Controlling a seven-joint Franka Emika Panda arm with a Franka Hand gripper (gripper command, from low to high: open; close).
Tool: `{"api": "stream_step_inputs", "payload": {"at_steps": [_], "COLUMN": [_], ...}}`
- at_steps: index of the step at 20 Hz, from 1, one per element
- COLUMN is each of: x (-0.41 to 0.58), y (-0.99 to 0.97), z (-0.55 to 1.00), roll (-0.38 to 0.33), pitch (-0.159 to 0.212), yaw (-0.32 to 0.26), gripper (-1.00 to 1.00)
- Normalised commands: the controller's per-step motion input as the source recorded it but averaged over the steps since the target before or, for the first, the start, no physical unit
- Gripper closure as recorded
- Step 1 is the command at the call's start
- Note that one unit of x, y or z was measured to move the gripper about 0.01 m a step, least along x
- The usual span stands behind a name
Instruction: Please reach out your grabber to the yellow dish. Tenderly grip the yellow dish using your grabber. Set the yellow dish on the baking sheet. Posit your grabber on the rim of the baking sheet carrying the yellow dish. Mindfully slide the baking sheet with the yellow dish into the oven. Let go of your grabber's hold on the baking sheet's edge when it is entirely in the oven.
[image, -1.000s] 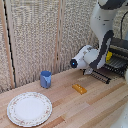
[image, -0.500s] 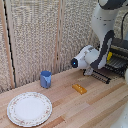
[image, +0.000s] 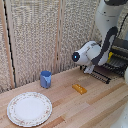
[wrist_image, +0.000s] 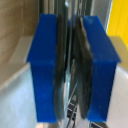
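Up close, the wrist view fills with the two blue-tipped fingers (wrist_image: 48, 70) of the grabber (wrist_image: 71, 70), drawn nearly together with only a narrow dark slot between them; thin grey metal, seemingly the rim of the baking sheet (wrist_image: 70, 107), runs through that slot, so the jaws look pinched on the sheet's edge, though blur keeps the contact itself from being sure. Just past one finger a patch of bright yellow (wrist_image: 120, 22) shows, most likely the yellow dish, sitting close beside the jaws; its shape cannot be made out. From the exterior view the white and grey arm (image: 102, 30) bends down toward the exterior view's right, and the grabber (image: 96, 66) itself shows below the wrist housing, at the front lip of the dark baking sheet (image: 102, 75), which juts out of the oven (image: 120, 55) toward the jaws. The oven stands directly behind the jaws, with its dark bars partly visible at the frame edge. The yellow dish shows from this side as a small yellow patch beside the arm. Out on the wooden surface (image: 95, 107), well apart from the jaws, lie a flat orange-yellow oblong piece (image: 79, 89), a blue cup (image: 45, 79) farther away, and a large floral-rimmed white plate (image: 29, 108) farthest of all.
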Motion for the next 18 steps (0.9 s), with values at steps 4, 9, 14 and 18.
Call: {"api": "stream_step_inputs", "payload": {"at_steps": [4, 9, 14, 18], "x": [0.232, 0.165, 0.088, 0.101], "y": [-0.33, -0.70, -0.99, -1.00], "z": [0.69, 0.72, 0.58, 0.39], "roll": [0.167, 0.122, 0.058, 0.007], "pitch": [0.000, 0.062, 0.057, 0.004], "yaw": [-0.082, -0.051, -0.003, 0.000], "gripper": [1.00, 1.00, 1.00, 1.00]}}
